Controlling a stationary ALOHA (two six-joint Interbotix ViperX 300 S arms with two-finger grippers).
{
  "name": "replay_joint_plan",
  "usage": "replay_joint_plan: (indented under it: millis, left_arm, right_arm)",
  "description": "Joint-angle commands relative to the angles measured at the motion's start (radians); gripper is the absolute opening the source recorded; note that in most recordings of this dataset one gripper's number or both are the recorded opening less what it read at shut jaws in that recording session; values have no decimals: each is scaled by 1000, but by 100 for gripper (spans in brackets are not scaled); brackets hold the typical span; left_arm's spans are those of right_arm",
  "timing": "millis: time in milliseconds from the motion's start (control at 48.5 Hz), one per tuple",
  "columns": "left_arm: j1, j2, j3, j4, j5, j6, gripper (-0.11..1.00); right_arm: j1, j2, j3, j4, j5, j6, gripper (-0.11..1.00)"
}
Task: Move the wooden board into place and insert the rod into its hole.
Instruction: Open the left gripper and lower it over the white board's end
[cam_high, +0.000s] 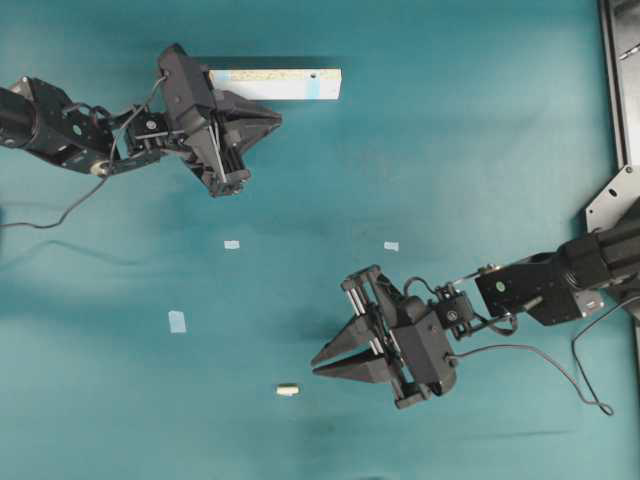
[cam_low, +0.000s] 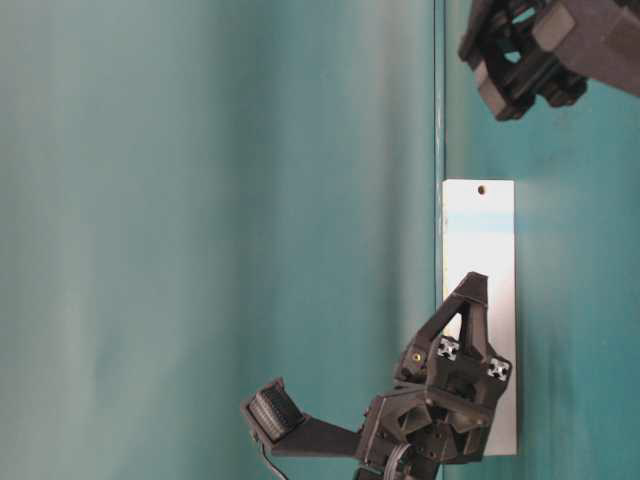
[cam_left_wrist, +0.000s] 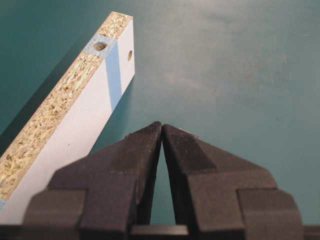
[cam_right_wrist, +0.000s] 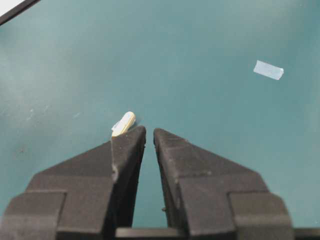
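The wooden board (cam_high: 275, 84) lies flat at the far side of the teal table, with a light blue patch near its right end. Its small dark hole (cam_high: 314, 74) also shows in the left wrist view (cam_left_wrist: 129, 55). A second bore sits in the speckled edge. My left gripper (cam_high: 278, 118) is shut and empty, just in front of the board (cam_left_wrist: 75, 125), apart from it. The rod (cam_high: 287, 390) lies on the table near the front. My right gripper (cam_high: 314, 365) is all but shut, with a narrow slit between its jaws. It is empty, and the rod (cam_right_wrist: 124, 123) lies just beyond its left fingertip.
Small pale blue tape squares lie mid-table (cam_high: 232, 244), (cam_high: 391, 246) and at the left (cam_high: 177, 321); one shows in the right wrist view (cam_right_wrist: 268, 70). A metal frame (cam_high: 618, 80) runs along the right edge.
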Motion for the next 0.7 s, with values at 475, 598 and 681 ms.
replay_joint_plan:
  millis: [475, 598, 681]
  left_arm:
    - [2, -201, -35, 38, 385, 91, 50]
    - [2, -272, -38, 38, 471, 155, 81]
    - [3, -318, -41, 38, 523, 195, 91]
  right_arm:
    - [8, -172, -66, -20, 362, 3, 29]
    - [8, -196, -69, -21, 393, 5, 65]
    - [8, -216, -72, -23, 414, 3, 87]
